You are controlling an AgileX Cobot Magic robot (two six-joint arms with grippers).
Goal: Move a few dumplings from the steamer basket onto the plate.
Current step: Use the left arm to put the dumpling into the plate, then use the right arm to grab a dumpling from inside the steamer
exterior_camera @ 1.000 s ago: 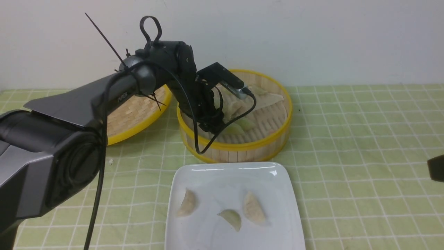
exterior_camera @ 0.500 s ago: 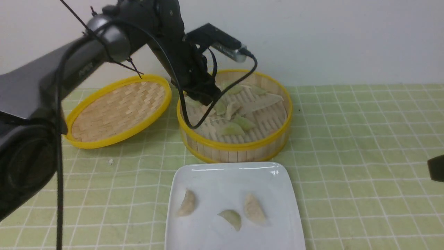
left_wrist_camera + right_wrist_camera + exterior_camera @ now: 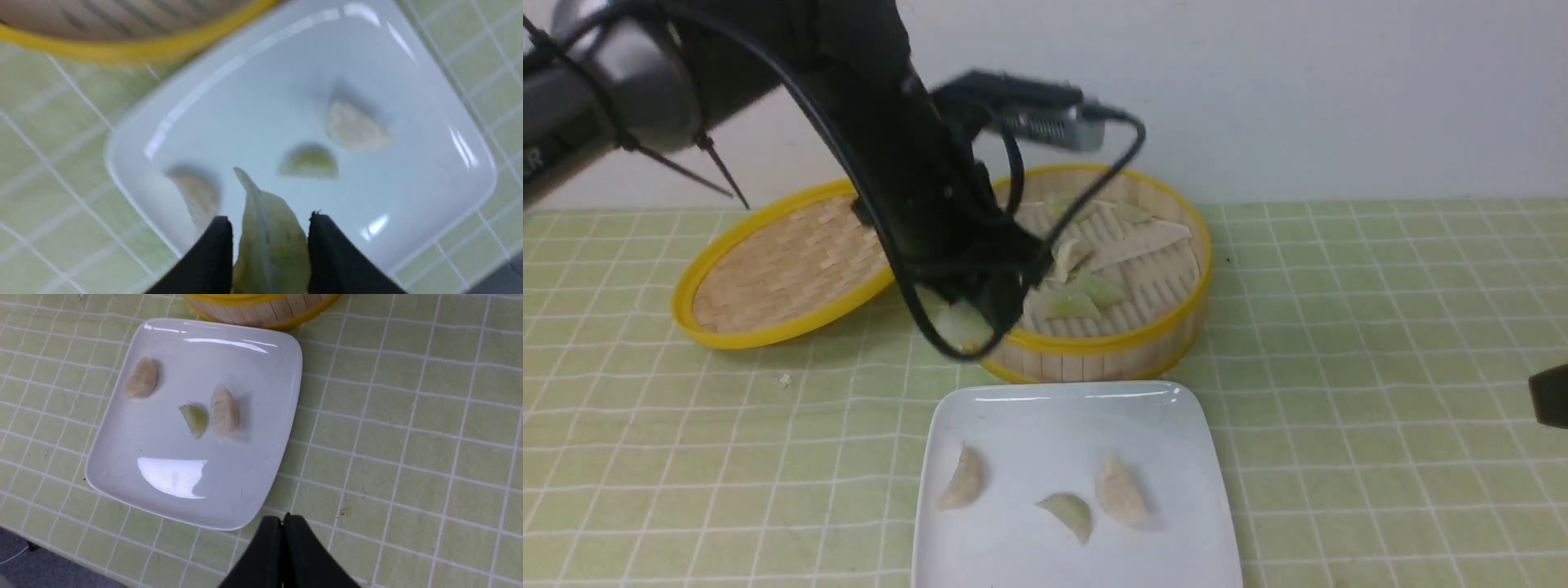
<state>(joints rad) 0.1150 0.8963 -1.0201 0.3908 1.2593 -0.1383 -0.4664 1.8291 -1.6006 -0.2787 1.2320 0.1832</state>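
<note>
Okay, left gripper (image 3: 269, 222) clamped on pale green dumpling (image 3: 270, 249) in the air by steamer basket (image 3: 1094, 347) front rim, three dumplings (image 3: 1121, 490) lying on plate (image 3: 1184, 441), right gripper (image 3: 282, 522) fingers pressed together near plate.

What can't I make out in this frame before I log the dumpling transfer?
- Front view: the left arm hides the left side of the steamer basket; dumplings there cannot be counted.
- Front view: motion blur smears the left tool and its green dumpling.
- Front view: the right tool is cut off by the right edge.
- Left wrist view: blur erases dumpling detail on the plate.
</note>
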